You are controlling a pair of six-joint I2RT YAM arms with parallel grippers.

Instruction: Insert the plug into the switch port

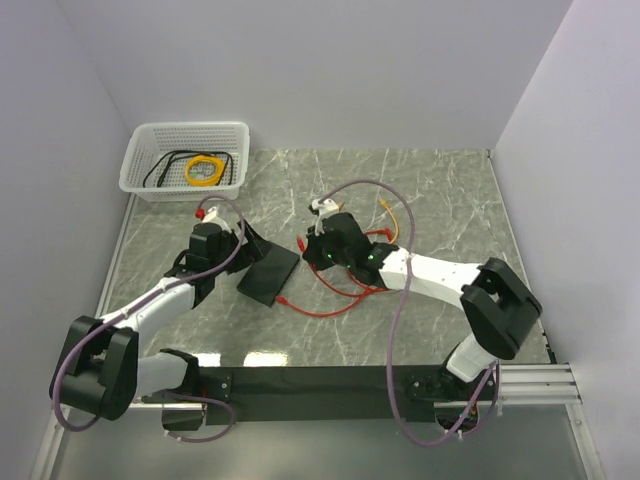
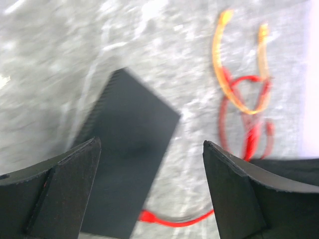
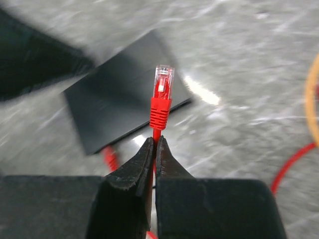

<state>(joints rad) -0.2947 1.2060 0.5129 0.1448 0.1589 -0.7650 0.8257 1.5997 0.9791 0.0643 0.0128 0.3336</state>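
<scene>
Right gripper (image 3: 155, 142) fingers are shut tight together. They pinch the thin red cord (image 3: 156, 132) just behind the plug (image 3: 162, 92). The plug sticks straight out past the fingertips, up off the table. Its red boot is close to the fingers and its clear tip is at the front. This gripper is just to the right of the black box (image 3: 119, 109), by the box's far right corner. The clear tip points toward the box but does not touch it. I cannot see the port on the box, so I cannot tell which edge it is on.

The left gripper (image 2: 150, 144) hangs over the left side of the box, a little above it. Its two fingers are wide apart and hold nothing.

The box lies flat on the grey-green stone table (image 1: 440, 200), turned at a slant. Just beside the near edge of the box lies the other red plug (image 2: 145, 215), on the table top. From there the red cord runs off in loose loops on the table to the right of the box.

An orange cord (image 2: 222, 74) lies to the right of the box too, a bit farther back. It crosses over the red loops.

Far behind the box and off to its left sits a white basket (image 1: 150, 140), in the far corner of the table. A yellow coil (image 1: 203, 171) and a black cord (image 1: 165, 172) lie inside it.
</scene>
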